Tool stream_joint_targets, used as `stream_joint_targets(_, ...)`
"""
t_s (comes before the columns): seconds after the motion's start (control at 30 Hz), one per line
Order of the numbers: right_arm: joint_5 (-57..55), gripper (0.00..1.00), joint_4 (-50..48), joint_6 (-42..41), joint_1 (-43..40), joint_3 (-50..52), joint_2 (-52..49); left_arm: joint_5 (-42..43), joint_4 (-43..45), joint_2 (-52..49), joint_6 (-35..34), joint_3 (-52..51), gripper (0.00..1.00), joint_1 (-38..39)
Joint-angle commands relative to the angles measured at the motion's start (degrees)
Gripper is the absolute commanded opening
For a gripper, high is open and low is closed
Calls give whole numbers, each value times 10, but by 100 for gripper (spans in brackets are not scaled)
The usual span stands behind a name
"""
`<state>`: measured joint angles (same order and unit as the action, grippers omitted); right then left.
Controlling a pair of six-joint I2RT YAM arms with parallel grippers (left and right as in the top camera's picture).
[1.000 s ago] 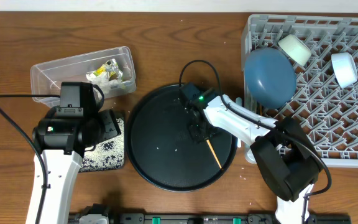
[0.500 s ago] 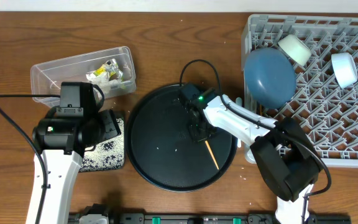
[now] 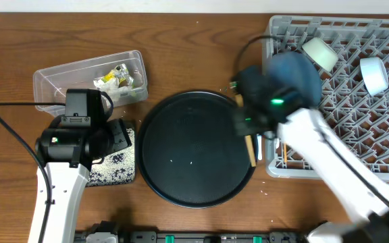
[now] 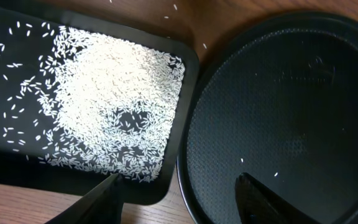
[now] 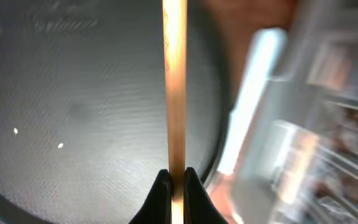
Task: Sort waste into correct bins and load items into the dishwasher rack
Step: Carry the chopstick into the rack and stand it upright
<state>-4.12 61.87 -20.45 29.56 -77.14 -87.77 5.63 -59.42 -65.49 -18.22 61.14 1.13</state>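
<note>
My right gripper point(image 5: 176, 180) is shut on a thin wooden chopstick point(image 5: 174, 81); in the overhead view the chopstick point(image 3: 250, 148) hangs over the right edge of the round black tray, close to the grey dishwasher rack point(image 3: 383, 165). The rack holds the dark blue bowl point(image 3: 296, 77), a white cup point(image 3: 320, 52) and a light blue bowl point(image 3: 373, 73). Another chopstick point(image 3: 281, 152) stands in the rack's front-left corner. My left gripper point(image 4: 179, 199) is open and empty above the gap between the flat black tray point(image 4: 160, 186) of rice grains point(image 4: 104, 93) and the round tray.
The large round black tray point(image 3: 194, 148) sits mid-table with a few stray grains. The clear tub point(image 3: 53, 77) at the back left holds a yellow-green wrapper point(image 3: 119, 75) and napkin bits. The right arm is blurred by motion.
My right arm has lifted the chopstick off the round tray and swung right toward the rack. The left arm has not moved.
</note>
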Motion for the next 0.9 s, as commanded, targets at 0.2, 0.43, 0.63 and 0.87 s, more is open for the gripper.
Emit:
stream_joint_targets(0.2, -94, 1, 30, 146, -181, -5, 78, -1, -2, -1, -6, 10, 59, -3)
stream_joint_targets(0.43, -94, 1, -4, 220, -326, -2, 60, -1, -3, -1, -6, 10, 59, -3)
stream_joint_targets(0.63, -94, 1, -43, 285, -392, 4, 29, -1, -3, -1, -6, 10, 59, -3)
stream_joint_targets(0.87, -95, 1, -54, 319, -417, 4, -36, -1, -3, -1, -6, 10, 59, -3)
